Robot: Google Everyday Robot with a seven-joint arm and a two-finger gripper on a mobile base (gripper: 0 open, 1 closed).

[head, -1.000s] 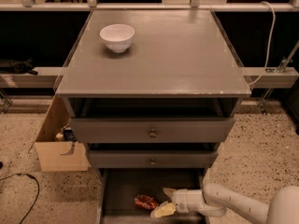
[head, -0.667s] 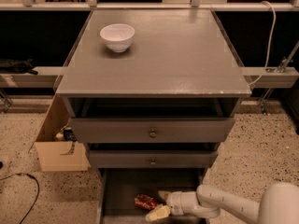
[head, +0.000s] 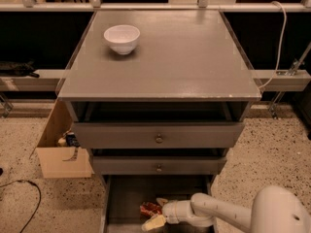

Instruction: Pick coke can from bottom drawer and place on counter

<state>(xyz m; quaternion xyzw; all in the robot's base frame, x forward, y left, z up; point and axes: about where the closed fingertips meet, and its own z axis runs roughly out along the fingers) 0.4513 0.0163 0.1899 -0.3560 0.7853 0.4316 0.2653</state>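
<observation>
The coke can [head: 148, 208], red and crumpled, lies on the dark floor of the bottom drawer [head: 126, 198], which is pulled out at the foot of the cabinet. My gripper [head: 156, 212] reaches in low from the right on a white arm. It is open, with one pale finger [head: 161, 201] behind the can and the other [head: 152, 223] in front of it, so the can's right end sits between them. The counter [head: 184, 57] is the grey slab on top of the cabinet.
A white bowl [head: 122, 38] stands at the counter's back left. Two drawer fronts with round knobs [head: 159, 139] overhang the bottom drawer. A cardboard box [head: 60, 149] sits on the speckled floor to the left, with a cable [head: 29, 188] beside it.
My gripper has slid left along the bottom drawer, and its fingers now straddle the can's right end. The can, the bowl and the drawers have stayed put.
</observation>
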